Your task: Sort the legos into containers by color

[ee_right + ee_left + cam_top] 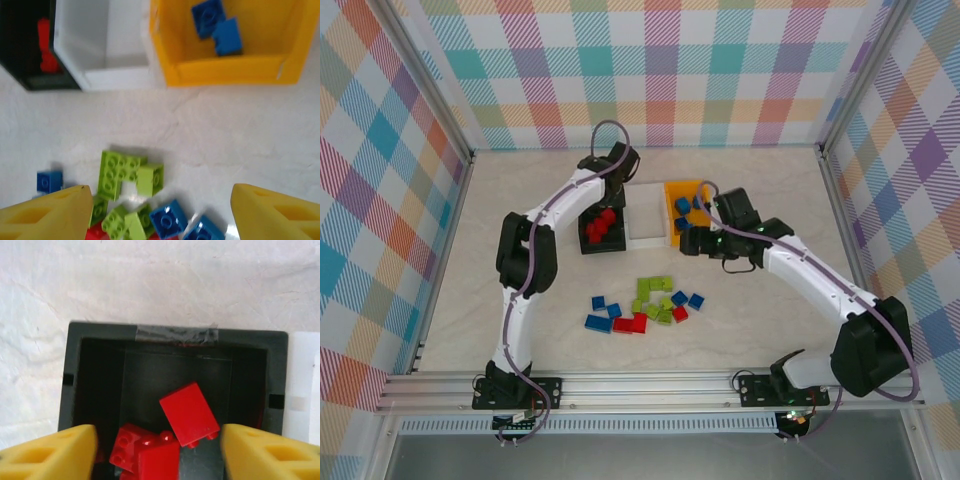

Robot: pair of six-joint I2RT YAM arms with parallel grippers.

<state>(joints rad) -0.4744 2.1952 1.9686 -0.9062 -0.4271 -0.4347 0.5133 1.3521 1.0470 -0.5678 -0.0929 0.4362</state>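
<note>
**Top external view:** Three bins stand in a row at mid-table (520, 210). The black bin (587, 245) is at 9 o'clock, the white bin (645, 243) is in the middle, and the orange-yellow bin (672, 186) is at 3 o'clock. The left gripper (606, 203) hangs over the black bin, where red bricks (602, 228) lie. The right gripper (704, 240) hovers at the orange-yellow bin's 5 o'clock corner, and blue bricks (684, 212) lie inside that bin. At 6 o'clock from the bins, a loose pile (647, 305) of lime green, blue and red bricks lies on the table.

**Left wrist view:** The left gripper (158, 435) is spread wide with nothing between its yellow fingers (50, 455), above the black bin (75, 365). One tilted red brick (189, 412) lies near the bin's centre, with more red bricks at 6 o'clock. A strip of grey tape (177, 334) sits on the rim at 12 o'clock. The white bin touches the black one at 3 o'clock.

**Right wrist view:** The right gripper (161, 192) is also spread wide and empty, beside the orange-yellow bin. The black bin is at 10 o'clock, the white bin at 11, and the orange-yellow bin at 1, with two blue bricks inside it.
</note>
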